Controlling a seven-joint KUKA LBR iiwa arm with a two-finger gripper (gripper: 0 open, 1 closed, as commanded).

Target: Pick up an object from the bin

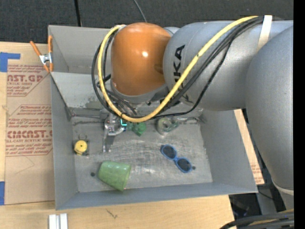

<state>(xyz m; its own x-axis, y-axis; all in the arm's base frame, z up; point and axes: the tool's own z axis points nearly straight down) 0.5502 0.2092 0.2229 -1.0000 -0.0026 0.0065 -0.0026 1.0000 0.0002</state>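
My gripper (110, 131) hangs below the orange wrist cover, over the bin floor left of the middle. Just to its right lies a small dark green thing (139, 129), partly under the arm. A pale, roundish see-through thing (166, 124) sits a bit further right. A small yellow tape measure (80, 147) lies to the gripper's lower left. A light green plastic cup (115, 174) lies on its side near the bin's front wall, below the gripper. I see nothing held in the gripper.
Blue sunglasses (176, 157) lie on the floor at the right front. The big grey arm with its yellow and black cables covers the bin's back and right side.
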